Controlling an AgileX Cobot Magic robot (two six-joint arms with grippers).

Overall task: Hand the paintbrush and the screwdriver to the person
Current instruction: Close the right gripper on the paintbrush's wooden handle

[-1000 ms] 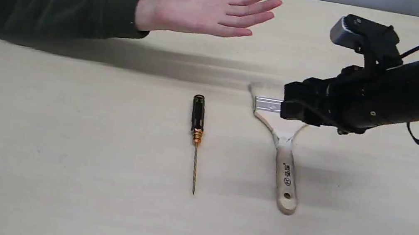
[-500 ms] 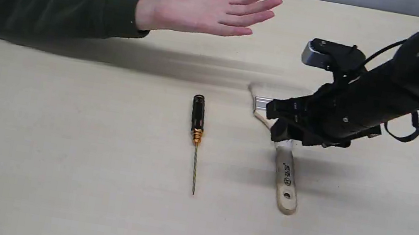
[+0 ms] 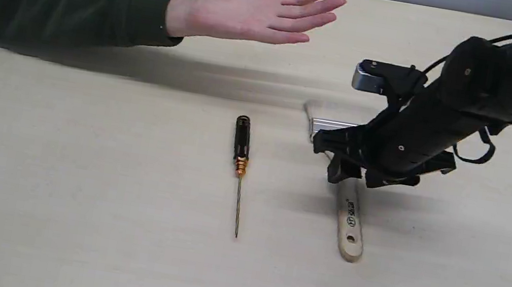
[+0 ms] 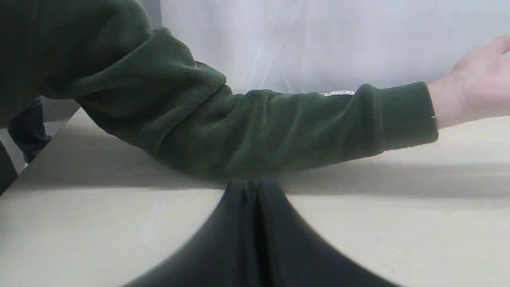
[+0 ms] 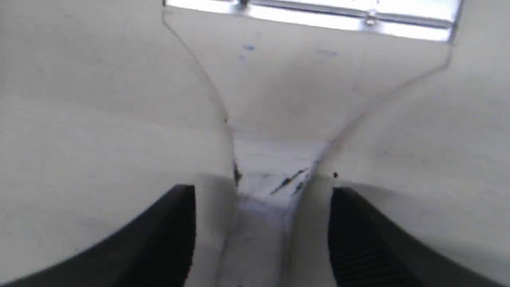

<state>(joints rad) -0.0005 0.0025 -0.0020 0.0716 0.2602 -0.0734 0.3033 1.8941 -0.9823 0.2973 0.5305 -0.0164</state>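
You have a pale, wood-grained surface (image 3: pixel 73 196) with two things lying flat on it: the screwdriver (image 3: pixel 242 138) and, near it on the right, the paintbrush (image 3: pixel 349 220), roughly parallel and not touching.

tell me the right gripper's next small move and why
Probably close the right gripper on the brush: its open fingers flank the narrow neck of the handle, the brush lies flat on the table, and the person's hand waits open.

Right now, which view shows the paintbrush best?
Exterior view: the paintbrush lies at full length on the table, only its middle hidden by the right gripper. Right wrist view shows just its neck and ferrule, blurred, between open fingers. Left wrist view shows none of it.
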